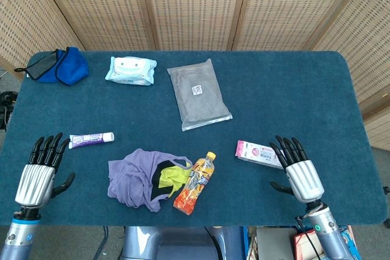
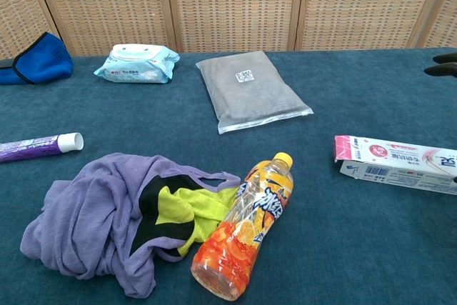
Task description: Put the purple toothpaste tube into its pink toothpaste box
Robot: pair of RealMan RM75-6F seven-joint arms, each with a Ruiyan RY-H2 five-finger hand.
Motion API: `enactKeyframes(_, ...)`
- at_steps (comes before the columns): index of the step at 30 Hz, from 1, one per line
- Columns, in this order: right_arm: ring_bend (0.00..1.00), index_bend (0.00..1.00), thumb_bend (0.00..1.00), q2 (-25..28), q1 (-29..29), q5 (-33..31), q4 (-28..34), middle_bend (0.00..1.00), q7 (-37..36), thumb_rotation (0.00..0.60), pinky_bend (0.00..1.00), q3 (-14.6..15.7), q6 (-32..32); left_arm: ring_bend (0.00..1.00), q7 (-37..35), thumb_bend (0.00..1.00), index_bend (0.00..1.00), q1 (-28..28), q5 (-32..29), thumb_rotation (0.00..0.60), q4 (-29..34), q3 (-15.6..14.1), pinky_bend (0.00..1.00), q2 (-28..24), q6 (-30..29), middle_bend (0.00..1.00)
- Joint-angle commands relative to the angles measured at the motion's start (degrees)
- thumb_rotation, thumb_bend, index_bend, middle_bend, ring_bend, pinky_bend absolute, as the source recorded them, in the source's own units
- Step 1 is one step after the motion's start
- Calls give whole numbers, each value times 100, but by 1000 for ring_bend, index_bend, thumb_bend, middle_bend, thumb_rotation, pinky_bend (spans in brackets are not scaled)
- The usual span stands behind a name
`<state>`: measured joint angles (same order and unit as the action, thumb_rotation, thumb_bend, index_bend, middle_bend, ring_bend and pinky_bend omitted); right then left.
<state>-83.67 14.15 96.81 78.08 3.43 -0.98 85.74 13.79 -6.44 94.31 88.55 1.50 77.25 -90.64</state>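
Observation:
The purple toothpaste tube (image 1: 91, 139) with a white cap lies flat on the left of the blue table; in the chest view the tube (image 2: 39, 146) runs off the left edge. My left hand (image 1: 38, 173) hovers just below-left of it, fingers spread, holding nothing. The pink and white toothpaste box (image 1: 260, 153) lies on its side at the right, also seen as the box (image 2: 395, 163) in the chest view. My right hand (image 1: 298, 172) is spread open right beside the box's right end, covering it. Black fingertips (image 2: 443, 63) show at the chest view's right edge.
A purple and yellow garment heap (image 1: 146, 176) and an orange drink bottle (image 1: 195, 182) lie between tube and box. A grey pouch (image 1: 198, 94), a wipes pack (image 1: 130, 70) and a blue bag (image 1: 58, 65) lie further back. The table's front edge (image 1: 201, 224) runs just below my hands.

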Motion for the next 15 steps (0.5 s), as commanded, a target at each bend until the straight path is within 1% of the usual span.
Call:
enactKeyframes(1,0,28,66,1,-2,-1,5,0,8,600,0,-2,5,0,-31,320,0,-7,-23,600,4,24,0,8,-1,0)
enactKeyframes(4,0,28,66,-2,-7,-14,3,0,2,600,0,-2,-1,0,-79,316,0,-41,-84,600,10,55,0,7,67,0)
enactKeyframes(6,0,28,66,-6,-5,-35,-12,0,9,600,0,0,-29,0,-87,295,0,-83,-163,600,3,90,0,-5,165,0)
enactKeyframes(15,0,28,66,-31,16,-29,-47,0,-24,600,0,-2,-52,0,258,244,0,-291,-547,600,138,325,0,-241,549,0)
